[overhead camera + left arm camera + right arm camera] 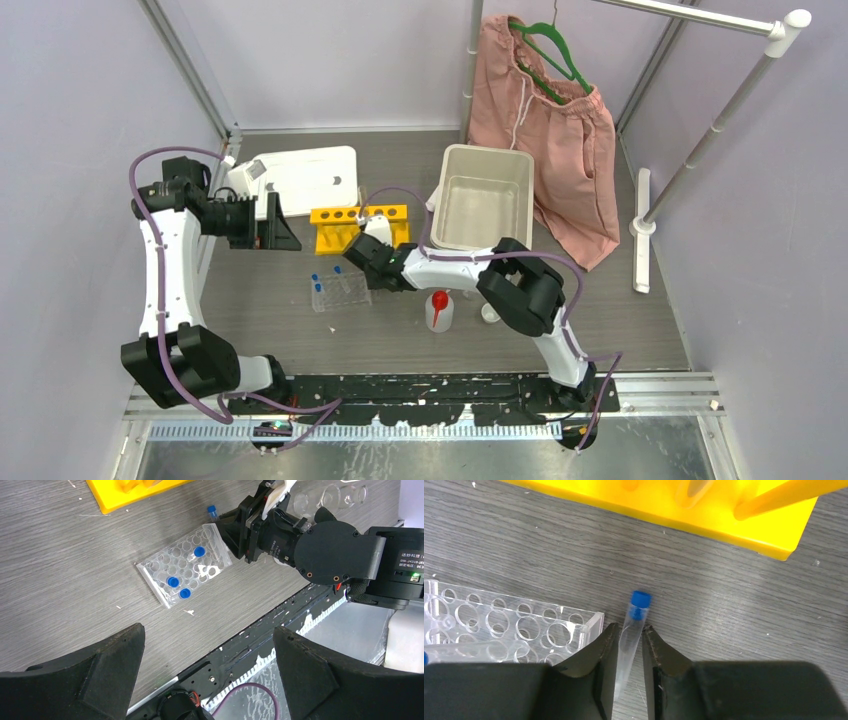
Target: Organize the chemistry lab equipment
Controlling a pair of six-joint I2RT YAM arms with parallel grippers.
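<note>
A small blue-capped tube [633,620] lies on the grey table between the fingertips of my right gripper [627,632], which is closing on it, just right of the clear plastic grid rack [514,625]. That rack [185,570] holds three blue-capped tubes. The yellow tube rack [358,226] stands just behind. The red-spouted squeeze bottle [439,308] and a tiny white cup [490,313] sit under the right arm. Small clear glassware [332,497] shows beyond the right wrist. My left gripper [209,645] hangs open and empty, high at the left.
A beige bin [484,197] stands behind the right arm, and a white flat tray [305,180] lies at the back left. Pink shorts [555,130] hang on a green hanger from the rail at the back right. A white rail foot [642,230] lies at the right.
</note>
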